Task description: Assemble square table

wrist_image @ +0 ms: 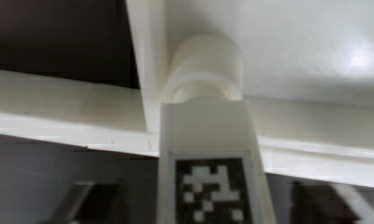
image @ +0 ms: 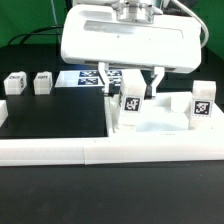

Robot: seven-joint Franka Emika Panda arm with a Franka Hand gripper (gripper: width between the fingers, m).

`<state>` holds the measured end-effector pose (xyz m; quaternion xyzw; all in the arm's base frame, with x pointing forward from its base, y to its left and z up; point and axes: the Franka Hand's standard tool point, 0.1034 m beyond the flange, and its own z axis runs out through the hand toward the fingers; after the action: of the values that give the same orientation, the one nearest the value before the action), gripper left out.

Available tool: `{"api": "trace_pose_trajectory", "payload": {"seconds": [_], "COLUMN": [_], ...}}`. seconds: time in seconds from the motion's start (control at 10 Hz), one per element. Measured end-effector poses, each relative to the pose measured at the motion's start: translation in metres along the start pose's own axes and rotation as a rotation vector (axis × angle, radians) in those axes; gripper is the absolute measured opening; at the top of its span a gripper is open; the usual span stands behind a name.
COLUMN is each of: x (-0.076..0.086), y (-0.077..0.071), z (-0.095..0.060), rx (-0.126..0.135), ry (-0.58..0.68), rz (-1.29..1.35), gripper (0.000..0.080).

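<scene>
The white square slab [image: 165, 125] lies on the black table at the exterior view's right, against the border wall. One tagged leg post [image: 131, 103] stands upright at its left corner and another leg post [image: 201, 106] at its right corner. My gripper [image: 132, 92] hangs over the left post, closed on it, with one finger [image: 107, 85] on each side of it. In the wrist view the post [wrist_image: 207, 130] runs up the middle between the dark fingers [wrist_image: 319, 203], held by my gripper [wrist_image: 198, 205].
Two loose leg posts [image: 14, 83] [image: 42, 82] lie at the far left. The marker board [image: 92, 77] lies behind the gripper. The long low white border wall [image: 90, 152] runs along the front.
</scene>
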<state>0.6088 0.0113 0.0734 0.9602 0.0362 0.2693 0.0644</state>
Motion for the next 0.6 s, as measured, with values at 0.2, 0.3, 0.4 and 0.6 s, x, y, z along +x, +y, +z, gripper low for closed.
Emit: {"api": "trace_pose_trajectory", "payload": {"seconds": [0.2,0.3,0.4,0.6], "x": [0.0000,-0.0001,-0.0001,-0.0001], "y": [0.0000,0.0000,0.0000,0.0000], "z": [0.0000,0.0000,0.0000,0.0000], "rx": [0.000,0.000,0.000,0.000], "ry": [0.000,0.000,0.000,0.000], "rz": [-0.003,-0.005,-0.008,-0.013], "gripper": [0.0637,0.0646,0.0646,0.0649]}}
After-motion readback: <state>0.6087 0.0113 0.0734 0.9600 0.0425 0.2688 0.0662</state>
